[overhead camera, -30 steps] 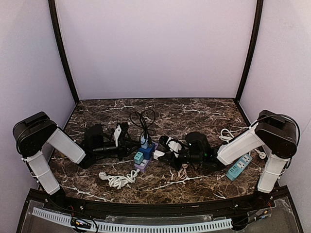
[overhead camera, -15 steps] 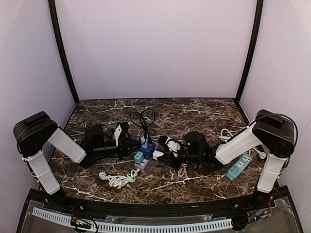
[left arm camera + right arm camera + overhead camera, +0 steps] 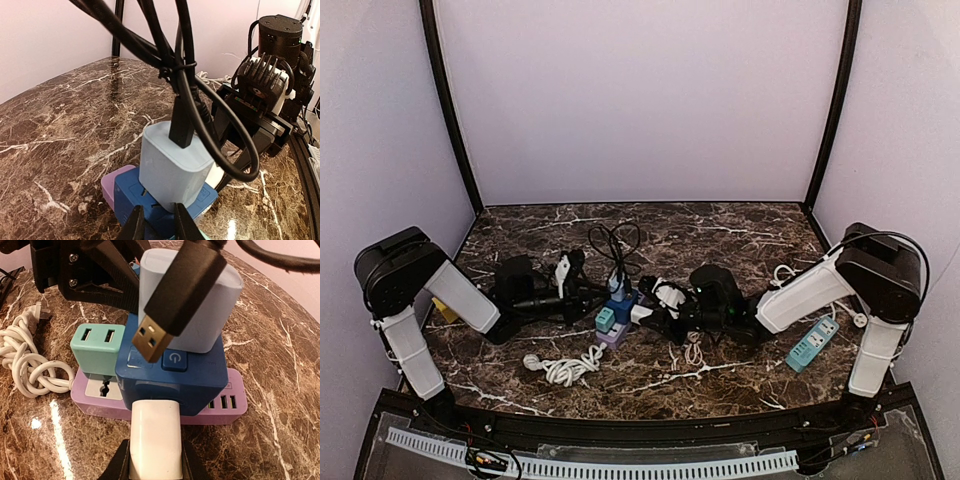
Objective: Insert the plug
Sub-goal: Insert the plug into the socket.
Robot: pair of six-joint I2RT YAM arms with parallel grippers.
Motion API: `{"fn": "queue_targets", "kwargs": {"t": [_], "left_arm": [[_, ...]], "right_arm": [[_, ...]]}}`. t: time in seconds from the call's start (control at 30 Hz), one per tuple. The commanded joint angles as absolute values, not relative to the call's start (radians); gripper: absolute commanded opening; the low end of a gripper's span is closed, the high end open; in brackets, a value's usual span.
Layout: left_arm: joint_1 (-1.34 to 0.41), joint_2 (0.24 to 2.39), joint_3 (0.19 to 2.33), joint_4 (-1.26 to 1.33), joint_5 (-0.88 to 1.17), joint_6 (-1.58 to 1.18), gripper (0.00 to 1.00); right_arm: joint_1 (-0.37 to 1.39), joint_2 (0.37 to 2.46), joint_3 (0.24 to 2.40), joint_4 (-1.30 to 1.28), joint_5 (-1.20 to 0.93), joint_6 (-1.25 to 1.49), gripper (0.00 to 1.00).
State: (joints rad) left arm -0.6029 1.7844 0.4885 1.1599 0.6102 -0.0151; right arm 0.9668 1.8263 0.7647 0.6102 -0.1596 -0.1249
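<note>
Plug (image 3: 154,437) is a white blocky one, pinched across its 2 flat sides by the right gripper (image 3: 153,460). Its nose is butted against the near face of the blue adapter (image 3: 170,382), mid-table (image 3: 60,120). Adapter sits on a lilac power strip (image 3: 97,402), with a teal charger (image 3: 97,352) beside it. A pale blue charger (image 3: 210,310) is on top, and a black USB connector (image 3: 175,295) dangles in front (not plugged into anything). Can't tell how deep the prongs are seated, since the plug body hides them.

Left gripper (image 3: 158,225) is low on the opposite side of the stack, fingers part open. Whether they nip the adapter's edge or just rest against it, can't tell.

Handling guess: plug looks light, rigid, smooth plastic, so slippery under a push. Hold on the flat sides near the back end looks right and keeps the prong end free. Stack is the weak bit: 3 pieces piled up, likely to slide or tip if the push isn't square. White coiled cord (image 3: 25,365) lies off to the side.
</note>
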Motion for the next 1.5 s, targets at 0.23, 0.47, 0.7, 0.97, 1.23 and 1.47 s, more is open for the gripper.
{"fn": "queue_targets", "kwargs": {"t": [0.23,0.47,0.7,0.97,1.23,1.47], "left_arm": [[-0.645,1.889,0.500,0.963,0.763,-0.044,0.19],[-0.645,1.903,0.512,0.943,0.745,-0.059,0.16],[-0.625,1.893,0.523,0.910,0.755,-0.063,0.16],[-0.529,1.758,0.578,0.761,0.778,-0.007,0.40],[-0.466,1.700,0.619,0.604,0.899,0.090,0.49],[-0.459,1.730,0.658,0.598,0.891,0.148,0.40]], "right_arm": [[0.985,1.892,0.878,0.980,-0.176,-0.165,0.00],[0.985,1.974,0.885,1.213,-0.156,-0.143,0.00],[0.981,1.973,0.890,1.133,-0.191,-0.163,0.00],[0.966,1.919,0.865,0.894,-0.230,-0.156,0.00],[0.961,1.933,0.865,0.824,-0.216,-0.159,0.00],[0.960,1.933,0.871,0.817,-0.225,-0.173,0.00]]}}
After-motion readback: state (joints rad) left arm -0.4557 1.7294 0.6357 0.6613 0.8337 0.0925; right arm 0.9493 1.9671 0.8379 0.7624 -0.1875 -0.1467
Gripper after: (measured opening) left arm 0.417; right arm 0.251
